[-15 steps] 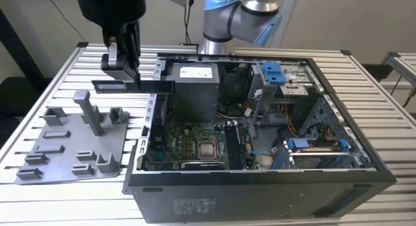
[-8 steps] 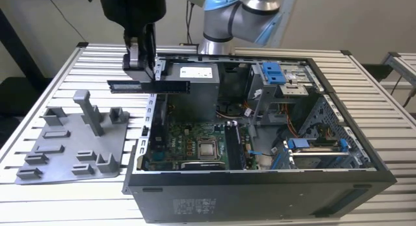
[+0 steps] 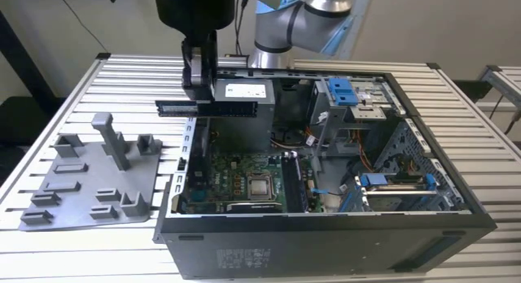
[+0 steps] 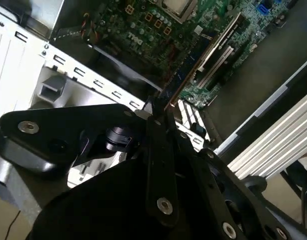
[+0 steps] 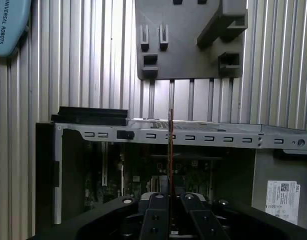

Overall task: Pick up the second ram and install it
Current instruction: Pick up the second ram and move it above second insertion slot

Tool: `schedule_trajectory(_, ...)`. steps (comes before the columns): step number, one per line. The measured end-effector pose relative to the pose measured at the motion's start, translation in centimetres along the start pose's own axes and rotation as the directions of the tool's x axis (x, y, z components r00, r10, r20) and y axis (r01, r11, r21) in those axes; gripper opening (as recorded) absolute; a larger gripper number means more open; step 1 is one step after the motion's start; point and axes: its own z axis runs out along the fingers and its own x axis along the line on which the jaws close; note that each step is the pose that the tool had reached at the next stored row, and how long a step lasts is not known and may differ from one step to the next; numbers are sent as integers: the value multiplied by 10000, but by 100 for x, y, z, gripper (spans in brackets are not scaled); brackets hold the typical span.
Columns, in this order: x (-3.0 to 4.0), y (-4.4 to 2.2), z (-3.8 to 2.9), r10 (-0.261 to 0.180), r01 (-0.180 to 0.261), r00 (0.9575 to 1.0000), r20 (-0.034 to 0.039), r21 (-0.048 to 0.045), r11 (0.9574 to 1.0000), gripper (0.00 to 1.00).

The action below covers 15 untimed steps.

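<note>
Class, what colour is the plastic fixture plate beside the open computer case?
The plastic fixture plate is plain grey; clearest in the exterior view.

"What gets cut off?"

"The silver-and-blue robot arm, at twelve o'clock in the exterior view. An edge of the first wrist view also crops the grey plastic fixture plate."

"And the long thin dark blue circuit-board stick?"

"Partly behind the black gripper. Its chips are too small to tell."

End effector vertical, tightly closed
</note>
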Motion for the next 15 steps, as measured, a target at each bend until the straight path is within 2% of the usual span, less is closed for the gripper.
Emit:
schedule_trajectory(7,4,-215,-3,1,-1,10000,0,-22,10000,14)
schedule_trajectory(15,9,-430,-5,2,-2,10000,0,-38,10000,14)
